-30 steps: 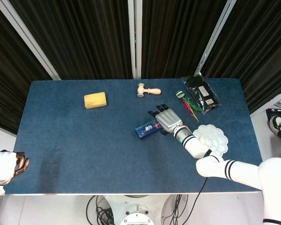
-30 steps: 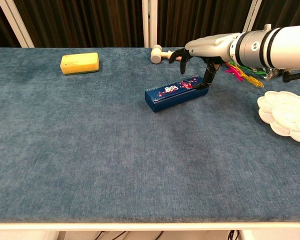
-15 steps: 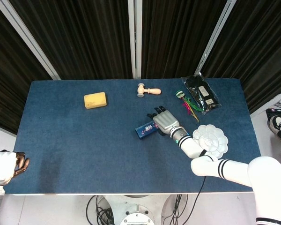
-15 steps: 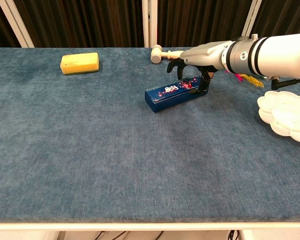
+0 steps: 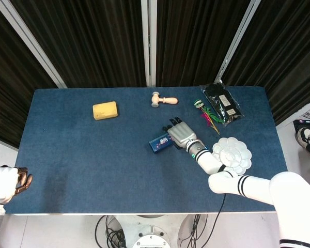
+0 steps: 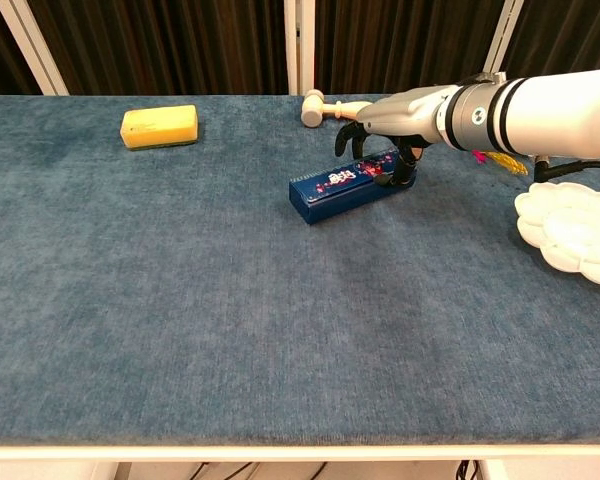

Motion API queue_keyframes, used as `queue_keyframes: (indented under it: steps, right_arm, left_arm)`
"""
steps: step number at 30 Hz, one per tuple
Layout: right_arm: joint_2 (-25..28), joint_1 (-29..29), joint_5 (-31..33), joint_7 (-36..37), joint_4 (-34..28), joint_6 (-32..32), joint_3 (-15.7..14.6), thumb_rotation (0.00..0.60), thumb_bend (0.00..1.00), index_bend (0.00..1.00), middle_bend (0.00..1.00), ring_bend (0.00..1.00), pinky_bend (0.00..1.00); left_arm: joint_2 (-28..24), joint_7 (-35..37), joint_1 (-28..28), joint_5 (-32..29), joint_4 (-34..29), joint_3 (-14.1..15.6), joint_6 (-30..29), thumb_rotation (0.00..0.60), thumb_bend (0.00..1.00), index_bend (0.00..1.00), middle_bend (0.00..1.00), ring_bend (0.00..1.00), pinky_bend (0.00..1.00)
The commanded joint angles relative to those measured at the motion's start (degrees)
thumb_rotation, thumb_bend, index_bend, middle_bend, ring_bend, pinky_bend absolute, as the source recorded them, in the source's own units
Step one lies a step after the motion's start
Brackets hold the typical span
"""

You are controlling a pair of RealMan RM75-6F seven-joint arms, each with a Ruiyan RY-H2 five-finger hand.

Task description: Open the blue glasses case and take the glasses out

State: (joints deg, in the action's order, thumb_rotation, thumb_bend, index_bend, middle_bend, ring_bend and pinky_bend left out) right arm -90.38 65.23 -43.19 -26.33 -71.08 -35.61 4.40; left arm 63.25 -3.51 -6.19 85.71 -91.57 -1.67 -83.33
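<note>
Right hand (image 6: 385, 140): hovering over the right end of the case, fingers curling down onto it; a firm grasp cannot be told.
Left hand (image 5: 18, 180): resting clenched off the table's near-left corner.
Blue glasses case (image 6: 342, 186): lying closed mid-table (image 6: 230, 300), under the right hand.

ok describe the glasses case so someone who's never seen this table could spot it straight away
On the blue table, look right of centre, where the right hand comes down over one end of a long box. That box is the blue glasses case, lying closed and slantwise. It is the only dark blue thing there, with a pink and white print on its lid.
</note>
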Motion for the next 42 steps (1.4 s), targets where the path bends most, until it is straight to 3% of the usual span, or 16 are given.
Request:
queue_keyframes:
  steps: [1,13,19,24,30,35,38,42]
  right_arm:
    - [-0.01,-0.02,-0.09,-0.04,-0.20,-0.21,-0.07,0.600,0.43,0.18,0.22,0.00,0.00]
    - [-0.79,0.46,0.75,-0.67,0.50,-0.16,-0.35,0.600,0.47,0.23,0.22,0.00,0.00]
    - [-0.23,0.58,1.34,-1.17,-0.05,0.06,-0.88,0.600,0.62,0.32,0.23,0.00,0.00]
    - [3.27,0.47,3.34,-1.89,-4.21,0.40,-2.06,0.600,0.73,0.37,0.24,0.00,0.00]
    - [8.13,1.57,8.10,-1.38,-9.30,2.75,-3.05,0.600,0.78,0.38,0.25,0.00,0.00]
    - [6.64,4.36,12.76,-2.11,-6.62,3.49,-4.06,0.600,0.76,0.38,0.25,0.00,0.00]
    - [4.36,5.51,14.05,-2.54,-3.98,2.78,-4.32,0.600,0.66,0.36,0.25,0.00,0.00]
    - [1.53,6.30,14.46,-3.56,-1.05,0.18,-4.30,0.600,0.49,0.16,0.21,0.00,0.00]
  left_arm:
    - [0.00,0.03,-0.01,0.00,0.03,-0.01,0.01,0.600,0.39,0.85,0.99,0.85,0.66]
    - [-0.06,0.16,-0.01,0.03,-0.01,0.04,0.04,0.600,0.39,0.85,0.99,0.85,0.66]
    - [-0.09,0.30,-0.03,0.01,0.00,0.05,0.10,0.600,0.39,0.85,0.99,0.85,0.66]
    - [-0.16,0.39,-0.05,0.06,0.02,0.08,0.17,0.600,0.39,0.84,0.99,0.85,0.66]
    - [-0.19,0.24,-0.03,0.05,-0.11,0.11,0.15,0.600,0.39,0.84,0.99,0.85,0.66]
    - [-0.16,0.03,-0.01,-0.06,-0.23,0.08,0.14,0.600,0.39,0.85,0.99,0.85,0.66]
    - [-0.17,0.12,-0.05,-0.11,-0.20,0.07,0.23,0.600,0.39,0.85,0.99,0.85,0.66]
    - [-0.20,0.20,-0.07,-0.09,-0.18,0.06,0.25,0.600,0.39,0.85,0.99,0.85,0.66]
